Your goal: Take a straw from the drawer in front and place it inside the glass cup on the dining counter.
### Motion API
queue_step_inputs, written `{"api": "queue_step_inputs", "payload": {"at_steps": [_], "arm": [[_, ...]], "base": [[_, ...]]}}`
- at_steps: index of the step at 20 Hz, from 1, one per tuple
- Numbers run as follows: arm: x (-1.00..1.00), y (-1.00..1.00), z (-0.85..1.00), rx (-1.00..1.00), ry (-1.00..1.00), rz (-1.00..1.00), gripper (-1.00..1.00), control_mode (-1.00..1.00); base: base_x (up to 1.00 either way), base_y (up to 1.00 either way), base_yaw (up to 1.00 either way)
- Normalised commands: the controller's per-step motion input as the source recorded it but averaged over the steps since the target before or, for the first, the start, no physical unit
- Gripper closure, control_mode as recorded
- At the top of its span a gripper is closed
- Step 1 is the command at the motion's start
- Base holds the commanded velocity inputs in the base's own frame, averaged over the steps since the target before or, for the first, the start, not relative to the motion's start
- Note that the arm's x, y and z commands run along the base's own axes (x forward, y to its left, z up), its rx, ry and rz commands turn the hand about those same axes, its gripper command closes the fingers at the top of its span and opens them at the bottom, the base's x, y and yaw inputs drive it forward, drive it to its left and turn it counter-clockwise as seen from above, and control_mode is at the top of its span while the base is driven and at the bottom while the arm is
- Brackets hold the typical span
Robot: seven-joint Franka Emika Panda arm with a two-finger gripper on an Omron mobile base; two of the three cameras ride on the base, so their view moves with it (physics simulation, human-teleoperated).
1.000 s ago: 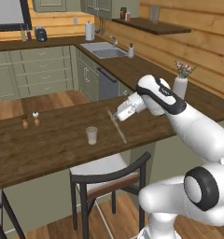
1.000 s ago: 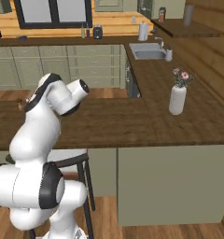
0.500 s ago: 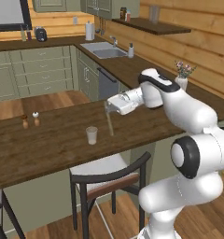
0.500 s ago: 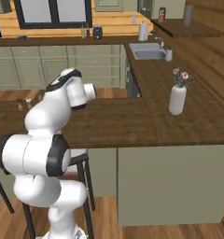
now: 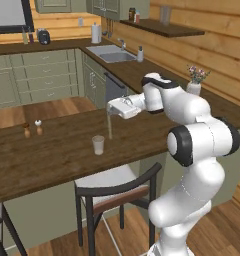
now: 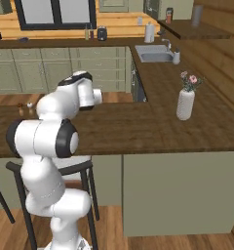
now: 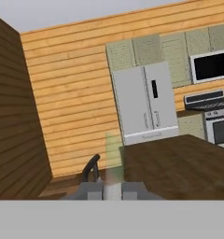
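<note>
Gripper (image 5: 110, 107) — clamped on straw (image 5: 110, 125)

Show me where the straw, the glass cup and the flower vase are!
straw (image 5: 110, 127): left base view, middle of the thin stick hanging upright from the fingers.
glass cup (image 5: 98, 145): left base view, its side wall, standing on the dining counter.
flower vase (image 6: 185, 104): right base view, middle of its white body.

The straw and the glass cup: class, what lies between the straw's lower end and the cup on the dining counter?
Nothing: in the left base view, bare dining counter separates the straw, held upright by the gripper, from the glass cup.
</note>
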Motion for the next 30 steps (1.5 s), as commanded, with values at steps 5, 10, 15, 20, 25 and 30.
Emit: {"api": "queue_step_inputs", "payload": {"at_steps": [5,10,15,20,25,30], "arm": [[0.61,0.1,-0.17,0.0,0.02,0.0,1.0,-1.0],[0.4,0.19,-0.39,0.0,0.06,0.0,1.0,-1.0],[0.36,0.3,-0.44,0.0,0.07,0.0,1.0,-1.0],[0.52,0.1,-0.27,0.0,0.02,0.0,1.0,-1.0],[0.5,0.0,-0.13,0.0,0.0,0.0,1.0,-1.0],[0.41,0.0,-0.19,0.0,0.0,0.0,1.0,-1.0]], "base": [[0.0,0.0,0.0],[0.0,0.0,0.0],[0.0,0.0,0.0],[0.0,0.0,0.0],[0.0,0.0,0.0],[0.0,0.0,0.0]]}}
